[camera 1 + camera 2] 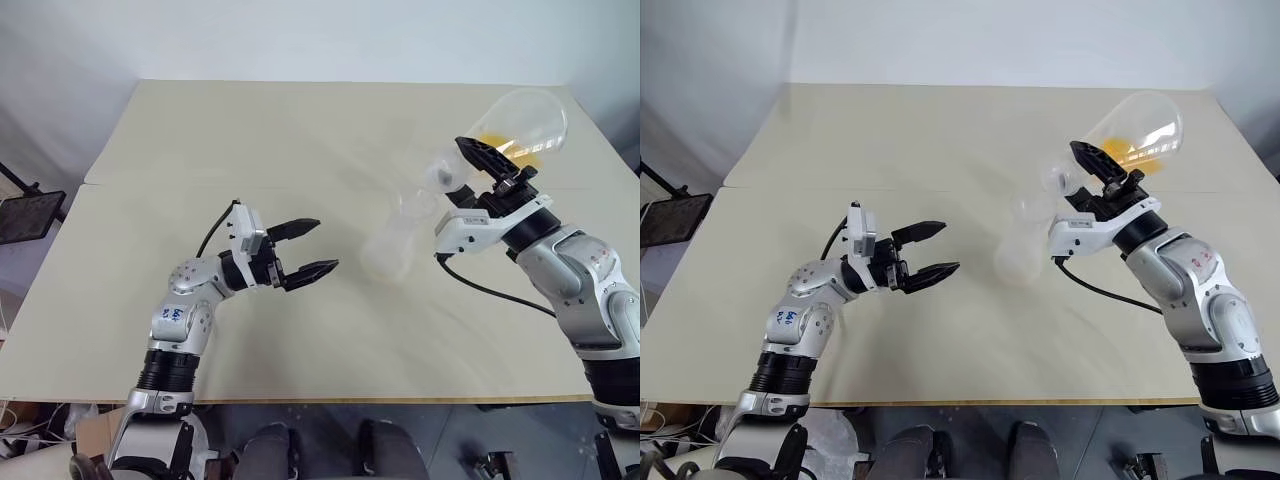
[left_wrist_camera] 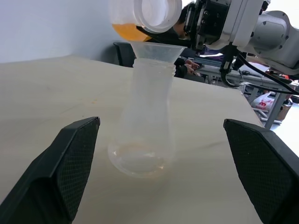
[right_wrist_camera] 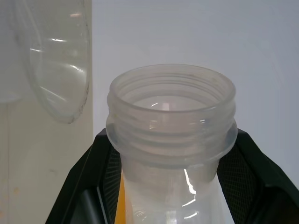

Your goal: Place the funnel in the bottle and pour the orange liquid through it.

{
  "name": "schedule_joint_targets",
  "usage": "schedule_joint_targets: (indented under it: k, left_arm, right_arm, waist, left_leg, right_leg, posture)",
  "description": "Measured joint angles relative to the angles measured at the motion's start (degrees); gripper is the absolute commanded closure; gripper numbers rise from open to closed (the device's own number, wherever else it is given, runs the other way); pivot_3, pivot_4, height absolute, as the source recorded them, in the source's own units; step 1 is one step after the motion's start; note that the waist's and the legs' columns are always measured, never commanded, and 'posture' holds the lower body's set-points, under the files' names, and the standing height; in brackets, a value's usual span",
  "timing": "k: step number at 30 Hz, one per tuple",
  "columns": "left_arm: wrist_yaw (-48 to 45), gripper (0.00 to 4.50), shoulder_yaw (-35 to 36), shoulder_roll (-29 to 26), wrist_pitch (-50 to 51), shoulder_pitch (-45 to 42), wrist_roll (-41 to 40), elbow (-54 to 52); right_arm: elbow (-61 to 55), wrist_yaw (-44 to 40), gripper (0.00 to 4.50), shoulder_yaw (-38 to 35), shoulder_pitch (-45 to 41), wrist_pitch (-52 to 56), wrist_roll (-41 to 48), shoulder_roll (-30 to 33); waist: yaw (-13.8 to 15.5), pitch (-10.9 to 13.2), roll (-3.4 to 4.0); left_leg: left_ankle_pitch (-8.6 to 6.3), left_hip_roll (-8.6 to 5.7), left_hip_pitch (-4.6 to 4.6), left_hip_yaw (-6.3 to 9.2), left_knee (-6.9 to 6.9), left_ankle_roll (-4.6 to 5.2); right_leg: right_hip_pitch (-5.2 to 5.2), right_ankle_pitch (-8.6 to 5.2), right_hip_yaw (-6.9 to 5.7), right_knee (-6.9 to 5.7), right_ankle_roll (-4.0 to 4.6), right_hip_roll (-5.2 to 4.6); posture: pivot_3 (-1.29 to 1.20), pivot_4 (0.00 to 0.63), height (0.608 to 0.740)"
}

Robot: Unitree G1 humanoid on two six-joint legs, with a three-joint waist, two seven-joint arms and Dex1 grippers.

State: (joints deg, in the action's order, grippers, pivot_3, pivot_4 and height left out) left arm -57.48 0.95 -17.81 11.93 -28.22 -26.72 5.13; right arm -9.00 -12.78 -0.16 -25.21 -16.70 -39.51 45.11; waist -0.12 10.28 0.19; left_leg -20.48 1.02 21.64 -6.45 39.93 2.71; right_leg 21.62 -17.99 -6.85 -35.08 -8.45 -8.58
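Right gripper (image 1: 487,170) is clamped on the neck of a clear conical flask (image 1: 525,118), fingers either side just below the threaded rim. That grip puts the flask's mouth out front of the fingers, so rolling the wrist is enough to tip it. The flask is tipped now: its long axis runs from the wide base at about 1 o'clock in the head view, up and away, down to the mouth at about 7 o'clock, aimed at the funnel (image 2: 157,49).

The orange liquid (image 1: 497,143) pools low in the flask body near the shoulder and, from what I can see, hasn't reached the mouth. In the left wrist view the mouth hangs right over the funnel rim, v. close; can't tell if they touch. No stream visible.

The funnel sits in the neck of the bottle (image 2: 145,126), rim up, spout down inside. The bottle stands upright on the table (image 1: 200,130), long axis vertical, towards the right of the table's middle, at roughly 8 o'clock from the right gripper. A faint orange tint shows at its bottom.

Left gripper (image 1: 310,248) has its fingers (image 2: 70,163) wide apart, holding nothing, pointing at the bottle from about its 9 o'clock and well clear of it. Prob. parked there to catch or steady the bottle if the pour nudges it.

Judgement: funnel step done, pour under way or about to start; needs more tilt.
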Motion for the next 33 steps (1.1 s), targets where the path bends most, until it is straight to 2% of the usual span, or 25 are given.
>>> schedule_joint_targets:
  k: [16, 33]
  left_arm:
    - [0.33, 0.00, -0.01, 0.00, 0.08, 0.02, 0.00, -0.18]
    - [0.45, 0.00, -0.05, 0.40, 0.13, 0.02, 0.00, -0.20]
  right_arm:
    - [-0.09, 4.61, 2.08, 0.01, 0.19, -2.10, -8.81, 0.00]
    - [-0.40, 5.97, 2.08, 0.01, 0.82, -2.10, -10.32, 0.00]
  waist:
    - [0.00, 0.00, 0.00]
    - [-0.01, 0.00, 0.00]
  left_leg:
    - [0.00, 0.00, 0.00, 0.00, 0.00, 0.00]
    - [0.00, 0.00, 0.00, 0.00, -0.01, -0.01]
  right_leg:
    - [0.00, 0.00, 0.00, 0.00, 0.00, 0.00]
    - [-0.01, 0.00, 0.00, 0.01, 0.00, 0.01]
  posture:
    - [0.00, 0.150, 0.740]
    - [0.00, 0.150, 0.740]
